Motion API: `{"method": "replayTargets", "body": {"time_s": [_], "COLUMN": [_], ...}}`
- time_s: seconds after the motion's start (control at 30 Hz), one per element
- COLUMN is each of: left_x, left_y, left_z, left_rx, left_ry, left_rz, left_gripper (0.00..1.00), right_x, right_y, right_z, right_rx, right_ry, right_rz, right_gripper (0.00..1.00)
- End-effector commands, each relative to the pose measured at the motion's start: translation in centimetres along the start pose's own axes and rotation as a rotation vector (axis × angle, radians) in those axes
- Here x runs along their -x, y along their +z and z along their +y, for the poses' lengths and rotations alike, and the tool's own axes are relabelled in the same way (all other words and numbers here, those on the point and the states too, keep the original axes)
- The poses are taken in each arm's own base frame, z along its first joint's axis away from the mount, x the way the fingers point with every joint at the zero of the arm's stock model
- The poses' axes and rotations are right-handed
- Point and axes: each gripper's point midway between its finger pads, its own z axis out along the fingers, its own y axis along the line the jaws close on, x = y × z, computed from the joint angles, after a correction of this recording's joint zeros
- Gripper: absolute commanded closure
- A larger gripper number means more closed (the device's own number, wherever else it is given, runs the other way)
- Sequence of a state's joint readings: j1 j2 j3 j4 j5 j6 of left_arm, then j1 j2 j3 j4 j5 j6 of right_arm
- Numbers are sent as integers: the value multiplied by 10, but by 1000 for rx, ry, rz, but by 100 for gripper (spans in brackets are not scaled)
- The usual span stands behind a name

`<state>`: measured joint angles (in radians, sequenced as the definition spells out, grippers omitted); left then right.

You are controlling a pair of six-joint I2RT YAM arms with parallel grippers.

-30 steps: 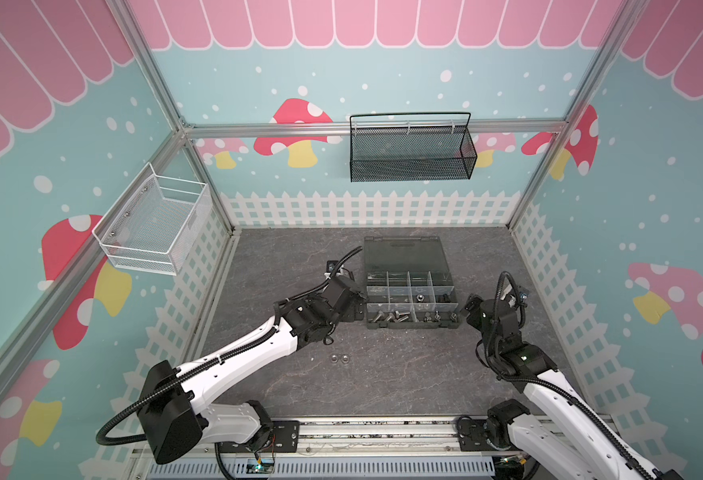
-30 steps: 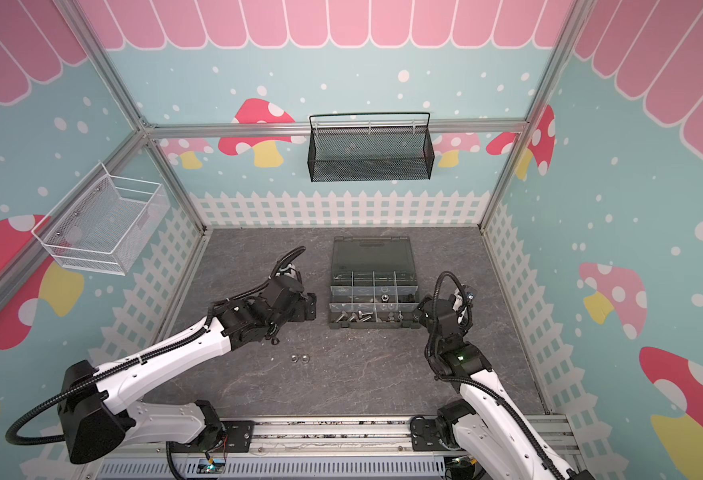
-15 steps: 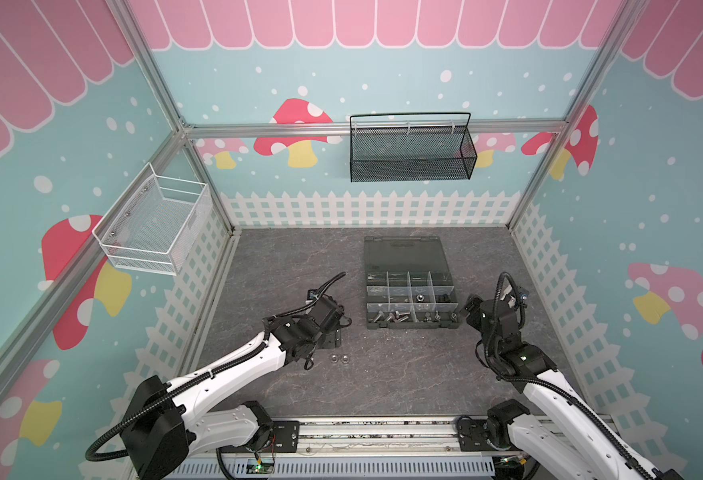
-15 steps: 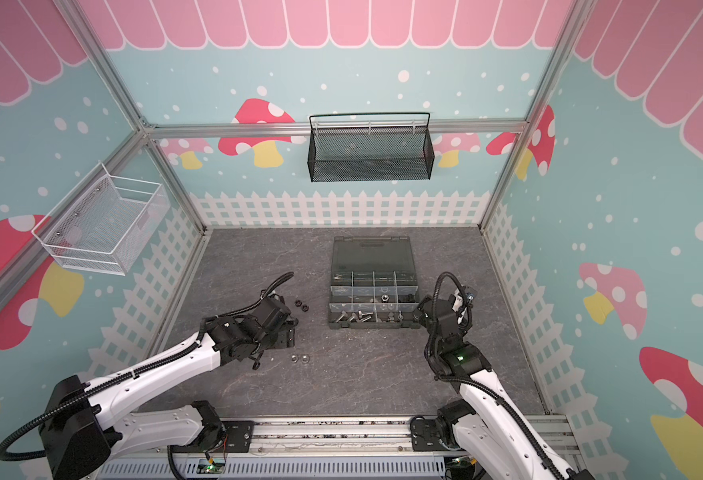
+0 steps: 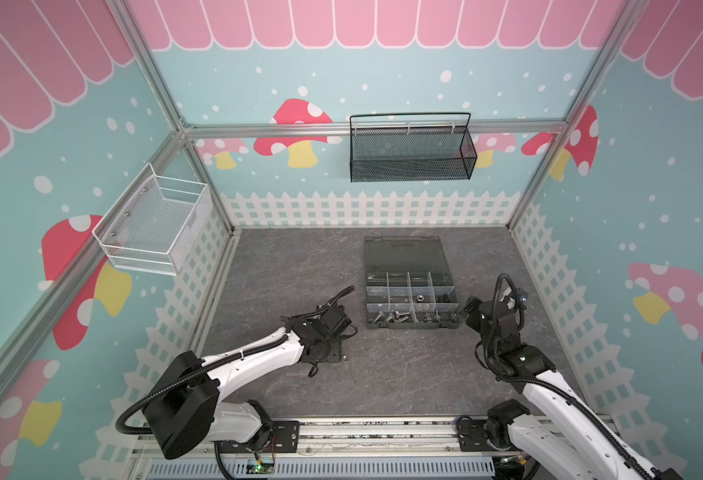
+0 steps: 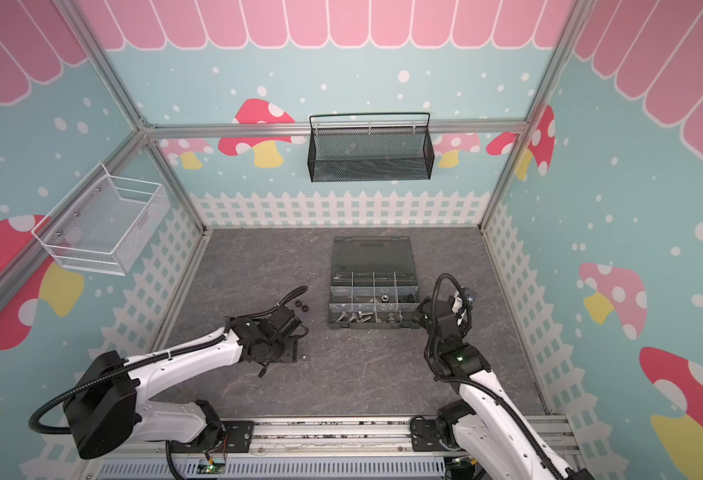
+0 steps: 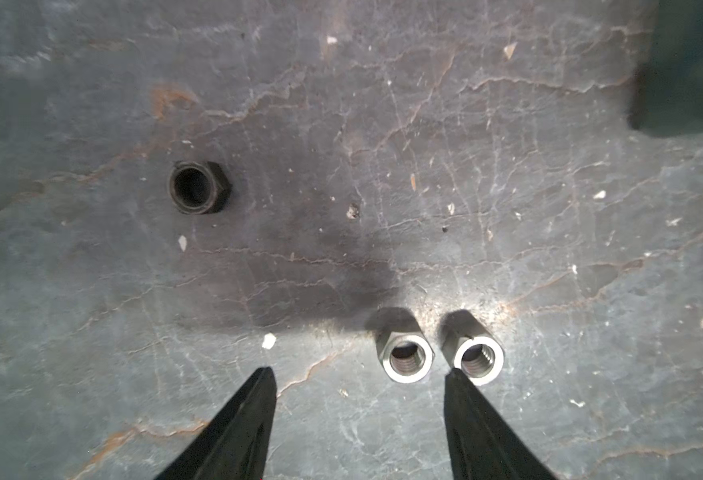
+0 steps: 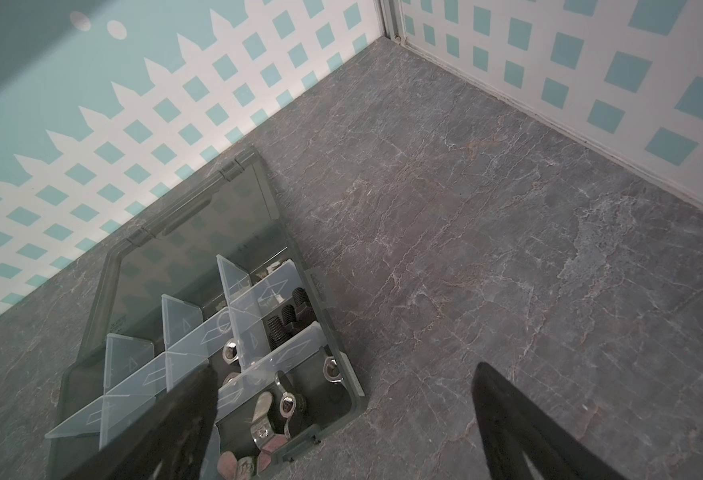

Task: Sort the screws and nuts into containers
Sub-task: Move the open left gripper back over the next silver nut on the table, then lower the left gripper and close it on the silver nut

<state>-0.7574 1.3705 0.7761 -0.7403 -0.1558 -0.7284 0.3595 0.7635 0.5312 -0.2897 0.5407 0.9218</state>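
start at the left: read the left gripper [image 7: 358,372] as half spread and holding nothing, tips close to the grey table [image 7: 383,124]. note two silver nuts sitting hole-up side by side: the nearer silver nut [image 7: 408,359] inside the span of the jaws but crowded toward one finger, and the outer silver nut [image 7: 478,359] touching, or all but touching, that same fingertip [image 7: 462,399] from outside. judge the step as picking up one silver nut.

shift the wrist slightly sideways so the chosen nut sits midway and its neighbour lies clear outside. otherwise expect to nudge the neighbour away or pinch both. squeeze on two opposite flats, low down, then lift straight up. leave the black nut [image 7: 198,189], well apart, for a later pass. in a top view find a pair of black nuts [image 6: 302,306] at about 12 o'clock from the wrist.

carry toward 2 o'clock to the containers [image 5: 412,327], with the lid [image 5: 401,253] lying open on the 12 o'clock side. match like with like: silver screws [image 5: 391,318] at the front row's 9 o'clock end, a lone nut [image 5: 419,297] in the middle row, so probably drop there. release low, inside the clear dividers [image 5: 408,306], to avoid a bounce.

at the right, see the right gripper [image 8: 343,368] spread wide and empty, off the box's 4 o'clock corner. hold it clear of the path.
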Motion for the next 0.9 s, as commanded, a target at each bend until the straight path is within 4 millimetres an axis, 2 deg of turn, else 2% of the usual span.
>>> {"method": "replayTargets", "body": {"time_s": [0.0,0.47,0.7,0.87], "left_x": [-9,-21,-22,-22], "left_y": [10,27,31,33], "left_z": [-6,-8,-7,-6], "left_rx": [-24,-9,3,13], "left_ry": [10,34,40,35], "left_rz": [42,107,116,120], "left_gripper": [35,39,46,56], "right_x": [-1,-2,-2,-2], "right_y": [1,1,1,1], "right_z": [-4,-6,-6,-6], "right_rx": [-15,-16,-17,-17], "right_ry": [21,24,22,27], "right_rz": [-3,-3,-4,-4], "right_gripper": [3,3,3,3]}}
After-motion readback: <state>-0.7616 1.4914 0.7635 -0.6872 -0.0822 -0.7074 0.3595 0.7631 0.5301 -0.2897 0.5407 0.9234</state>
